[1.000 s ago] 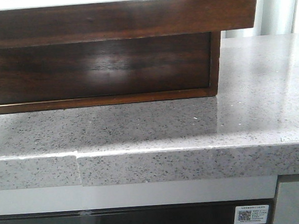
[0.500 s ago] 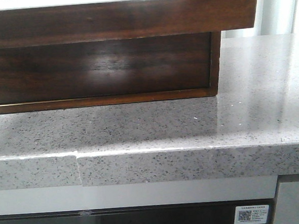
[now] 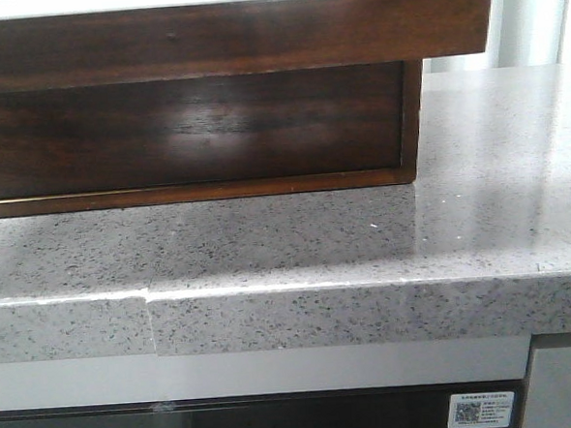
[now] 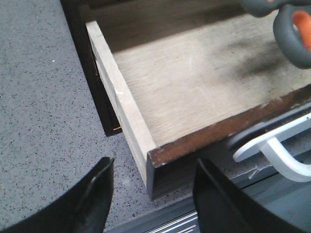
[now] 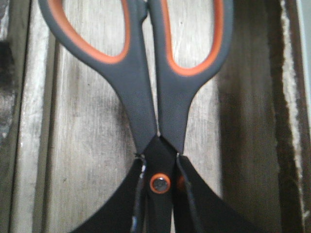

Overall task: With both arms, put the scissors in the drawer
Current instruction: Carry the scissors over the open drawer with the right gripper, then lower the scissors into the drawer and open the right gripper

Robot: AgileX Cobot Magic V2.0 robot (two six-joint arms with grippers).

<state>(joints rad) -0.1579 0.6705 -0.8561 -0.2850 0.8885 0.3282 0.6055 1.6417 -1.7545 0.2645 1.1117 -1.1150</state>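
Note:
The drawer (image 3: 226, 38) stands pulled out over the counter, its glossy dark front across the top of the front view. In the left wrist view its pale wooden floor (image 4: 194, 92) is bare, and a grey-and-orange scissors handle (image 4: 291, 34) hangs over the far part. My left gripper (image 4: 153, 194) is open, its black fingers (image 4: 92, 194) either side of the drawer's front corner without touching it. My right gripper (image 5: 160, 194) is shut on the scissors (image 5: 133, 92) at the pivot, handles pointing away, above the drawer floor. Neither gripper shows in the front view.
The cabinet body (image 3: 184, 133) sits under the drawer on the speckled grey stone counter (image 3: 365, 238), whose front edge runs across the front view. A white curved bar (image 4: 277, 145) shows below the drawer front in the left wrist view.

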